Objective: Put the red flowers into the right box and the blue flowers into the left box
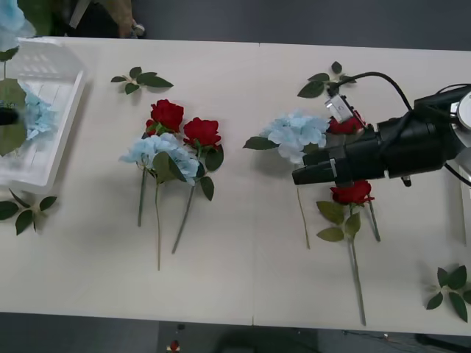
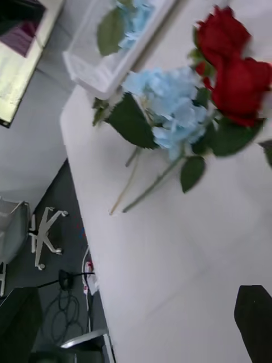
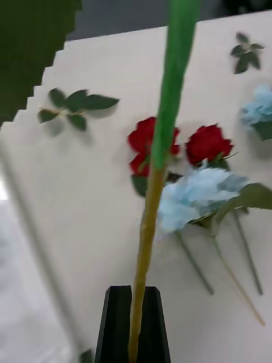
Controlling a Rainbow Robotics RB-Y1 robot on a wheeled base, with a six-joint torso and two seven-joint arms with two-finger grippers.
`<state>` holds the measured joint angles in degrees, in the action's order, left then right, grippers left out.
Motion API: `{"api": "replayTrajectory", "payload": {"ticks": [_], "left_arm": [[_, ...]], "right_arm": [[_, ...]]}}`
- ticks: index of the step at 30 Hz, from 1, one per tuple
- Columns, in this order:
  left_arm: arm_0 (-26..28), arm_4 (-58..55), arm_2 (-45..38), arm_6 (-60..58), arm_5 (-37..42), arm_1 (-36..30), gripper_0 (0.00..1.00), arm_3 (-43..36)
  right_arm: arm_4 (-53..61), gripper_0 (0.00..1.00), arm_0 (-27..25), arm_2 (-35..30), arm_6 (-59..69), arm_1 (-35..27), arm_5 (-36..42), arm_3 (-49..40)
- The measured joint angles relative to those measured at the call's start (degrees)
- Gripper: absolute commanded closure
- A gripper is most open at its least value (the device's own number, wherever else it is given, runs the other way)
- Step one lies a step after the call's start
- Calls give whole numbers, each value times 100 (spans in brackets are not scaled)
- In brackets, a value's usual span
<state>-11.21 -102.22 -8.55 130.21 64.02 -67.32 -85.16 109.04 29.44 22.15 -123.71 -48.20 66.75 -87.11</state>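
My left fingers (image 3: 131,323) are pinched shut on the thin green stem of a blue flower (image 1: 16,29), which I am holding up over the left box (image 1: 55,118); one blue head (image 1: 38,116) already lies inside. My right arm reaches over the worktop (image 1: 243,272) by a red rose (image 1: 352,193) and a blue cluster (image 1: 298,132) (those fingers (image 1: 300,176) are wide open). These flowers look light and floppy with soft heads, so I think the stem is the best place to grab.
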Motion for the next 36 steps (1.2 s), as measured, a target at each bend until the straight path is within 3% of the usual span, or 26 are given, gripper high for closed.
{"api": "replayTrajectory", "payload": {"ticks": [10,18,22,28,36], "left_arm": [[-364,2086,-188,938,-66,-182,100,1555],[-763,3258,188,984,-988,-179,100,2004],[-965,3833,656,984,-1526,-152,100,2258],[-1410,4634,861,984,-1667,178,100,2675],[-1527,5597,861,984,-2292,808,99,2969]], "right_arm": [[-1580,0,0,-741,2142,-8,1,4],[-2874,0,0,-991,3258,-8,33,4],[-3594,0,0,-958,3277,-8,120,4],[-4390,0,0,-653,3277,-8,115,21],[-4588,0,0,-463,3277,-4,-200,362]]}}
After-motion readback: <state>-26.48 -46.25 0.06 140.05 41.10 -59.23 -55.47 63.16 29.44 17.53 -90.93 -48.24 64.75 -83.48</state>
